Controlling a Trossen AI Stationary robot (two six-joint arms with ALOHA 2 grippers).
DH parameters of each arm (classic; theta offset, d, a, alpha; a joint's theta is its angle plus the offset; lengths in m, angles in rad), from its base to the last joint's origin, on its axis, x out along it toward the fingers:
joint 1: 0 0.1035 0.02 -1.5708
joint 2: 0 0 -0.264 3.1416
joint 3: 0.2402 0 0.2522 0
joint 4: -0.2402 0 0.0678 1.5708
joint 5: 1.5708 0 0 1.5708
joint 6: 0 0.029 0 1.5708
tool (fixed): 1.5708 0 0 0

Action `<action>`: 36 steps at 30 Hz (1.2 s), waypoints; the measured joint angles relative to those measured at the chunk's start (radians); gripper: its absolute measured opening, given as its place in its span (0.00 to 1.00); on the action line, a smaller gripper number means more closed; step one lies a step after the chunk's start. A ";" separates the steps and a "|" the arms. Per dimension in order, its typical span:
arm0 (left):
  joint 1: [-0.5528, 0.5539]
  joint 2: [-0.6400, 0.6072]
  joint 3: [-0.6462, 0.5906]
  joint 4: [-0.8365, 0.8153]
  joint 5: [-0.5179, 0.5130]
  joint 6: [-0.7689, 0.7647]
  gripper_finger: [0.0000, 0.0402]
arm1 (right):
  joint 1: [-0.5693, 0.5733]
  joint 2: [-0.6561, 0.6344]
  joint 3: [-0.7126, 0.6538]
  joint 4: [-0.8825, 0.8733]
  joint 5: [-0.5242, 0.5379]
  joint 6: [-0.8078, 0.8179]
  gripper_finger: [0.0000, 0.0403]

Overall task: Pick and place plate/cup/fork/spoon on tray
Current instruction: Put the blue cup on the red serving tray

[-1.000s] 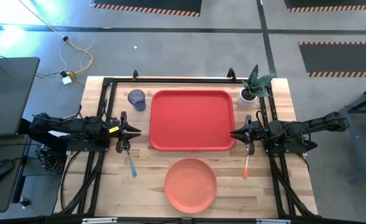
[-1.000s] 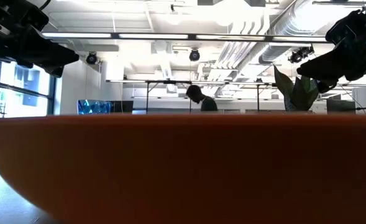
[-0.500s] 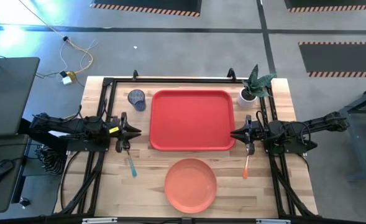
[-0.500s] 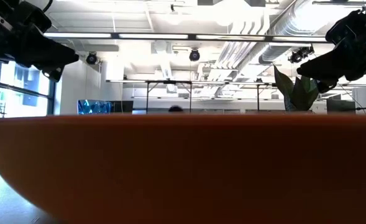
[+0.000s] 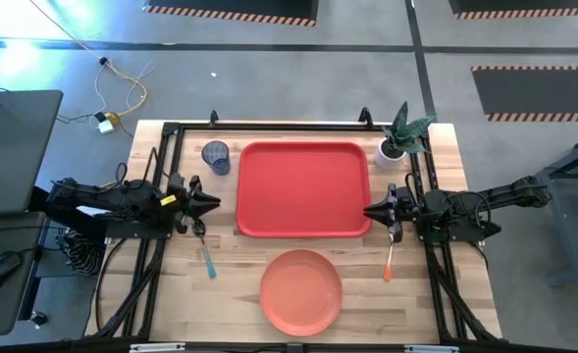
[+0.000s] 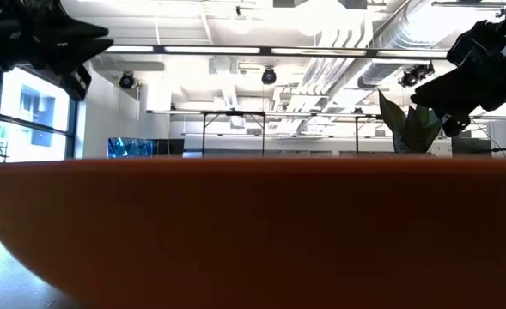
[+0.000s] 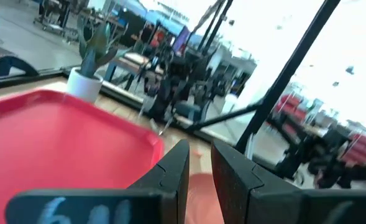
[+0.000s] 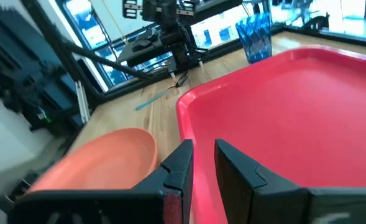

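The red tray [image 5: 303, 189] lies at the table's middle, toward the far side. The salmon-orange plate [image 5: 301, 291] lies just near of it and fills the low view [image 6: 253, 232]. The blue cup [image 5: 216, 157] stands off the tray's far left corner. The teal-handled spoon [image 5: 208, 260] lies left of the plate and the orange-handled fork [image 5: 389, 263] lies right of it. My left gripper [image 5: 216, 203] hovers at the tray's left edge, slightly open and empty. My right gripper [image 5: 368, 210] hovers at the tray's right edge, slightly open and empty.
A white pot with a green plant [image 5: 396, 142] stands at the tray's far right corner. Black frame rails [image 5: 161, 245] run along the table's left, right and far sides. Bare wood shows on both sides of the plate.
My left gripper has risen a little and tipped toward level, staying at the tray's left edge. A person seen in the room behind the table has gone out of sight.
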 joint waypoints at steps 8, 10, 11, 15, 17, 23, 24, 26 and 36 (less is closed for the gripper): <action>0.000 0.000 0.000 0.111 -0.072 -0.153 0.14 | 0.000 0.000 0.000 0.075 0.001 0.194 0.14; 0.000 0.000 0.000 0.150 -0.074 -0.148 0.14 | 0.000 0.000 0.000 0.098 0.018 0.215 0.14; 0.000 0.000 0.000 0.171 -0.076 -0.140 0.14 | 0.000 0.000 0.000 0.113 0.027 0.222 0.14; 0.000 0.000 0.000 0.239 -0.080 -0.129 0.14 | 0.000 0.000 0.000 0.150 0.069 0.235 0.14; 0.000 0.000 0.000 0.258 -0.095 -0.121 0.14 | 0.000 0.000 0.004 0.151 0.082 0.235 0.14; 0.000 0.000 0.000 0.310 -0.174 -0.025 0.14 | 0.000 0.000 0.032 0.168 0.119 0.234 0.14; 0.000 0.000 0.000 0.320 -0.195 -0.018 0.14 | 0.000 0.000 0.036 0.168 0.122 0.230 0.14; 0.000 0.000 0.001 0.340 -0.226 -0.013 0.14 | 0.000 0.000 0.039 0.192 0.123 0.208 0.14; 0.005 0.003 0.024 0.352 -0.325 0.035 0.14 | 0.000 0.000 0.041 0.355 0.124 0.097 0.14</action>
